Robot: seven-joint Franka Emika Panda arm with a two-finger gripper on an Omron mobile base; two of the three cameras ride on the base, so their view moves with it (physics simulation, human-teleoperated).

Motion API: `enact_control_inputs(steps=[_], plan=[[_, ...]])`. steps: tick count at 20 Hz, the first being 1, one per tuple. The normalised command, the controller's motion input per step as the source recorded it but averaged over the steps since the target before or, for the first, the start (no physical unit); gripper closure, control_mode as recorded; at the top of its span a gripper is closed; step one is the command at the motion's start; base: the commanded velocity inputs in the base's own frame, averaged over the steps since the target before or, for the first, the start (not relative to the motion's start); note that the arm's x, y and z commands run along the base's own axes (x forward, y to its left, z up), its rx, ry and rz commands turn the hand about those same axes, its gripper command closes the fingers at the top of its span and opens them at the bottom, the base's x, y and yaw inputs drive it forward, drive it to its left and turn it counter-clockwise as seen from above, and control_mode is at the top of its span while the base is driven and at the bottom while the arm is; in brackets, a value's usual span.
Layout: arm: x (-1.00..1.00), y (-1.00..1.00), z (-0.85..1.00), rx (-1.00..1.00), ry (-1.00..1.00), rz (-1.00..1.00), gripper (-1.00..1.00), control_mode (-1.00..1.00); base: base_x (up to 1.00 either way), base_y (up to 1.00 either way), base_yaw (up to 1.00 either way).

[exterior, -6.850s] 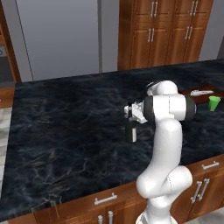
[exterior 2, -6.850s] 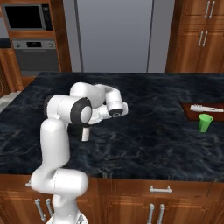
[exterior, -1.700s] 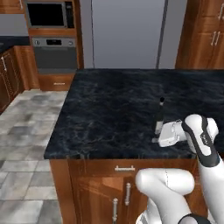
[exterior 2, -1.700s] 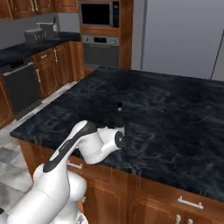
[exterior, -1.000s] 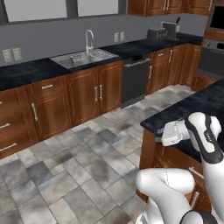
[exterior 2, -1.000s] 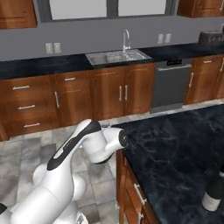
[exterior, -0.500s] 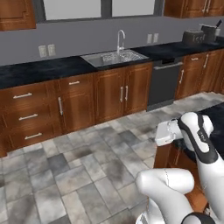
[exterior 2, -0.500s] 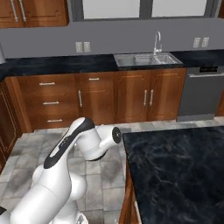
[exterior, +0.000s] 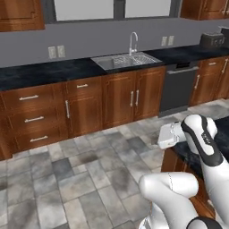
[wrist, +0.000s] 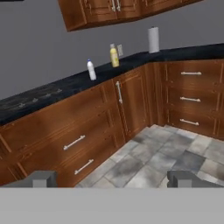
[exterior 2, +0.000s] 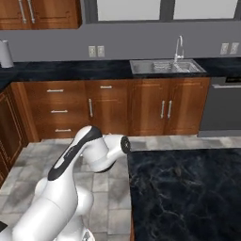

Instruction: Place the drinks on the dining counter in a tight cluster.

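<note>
Two drinks stand on a far black counter in the hand view: a small white blue-capped bottle and, to its right, a yellow juice bottle. Both are upright and a short way apart. My gripper is far from them, open and empty, its fingertips spread wide. In the left base view the white hand hangs over the corner of the dining counter. The dining counter fills the lower right of the right base view, with the hand at its far-left corner.
A wall run of brown cabinets carries a steel sink with a tap, a dark dishwasher and a toaster. A paper towel roll stands in the counter's corner. Grey tiled floor lies open between island and cabinets.
The whole picture has swung: the base has turned from the island towards the sink wall, slowing over the last half second. The gripper stays open and empty.
</note>
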Motion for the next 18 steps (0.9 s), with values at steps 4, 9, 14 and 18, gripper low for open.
enact_control_inputs(steps=[4, 9, 14, 18], plan=[[0.0, 0.0, 0.0, 0.0, 0.0, 0.0, -1.0, 1.0, 0.32, 0.27, 0.16], [0.0, 0.0, 0.0, 0.0, 0.0, 0.0, -1.0, 1.0, 0.32, 0.49, 0.29], [0.0, 0.0, 0.0, 0.0, 0.0, 0.0, -1.0, 1.0, 0.56, 0.5, 0.26], [0.0, 0.0, 0.0, 0.0, 0.0, 0.0, -1.0, 1.0, 0.69, 0.41, 0.25]])
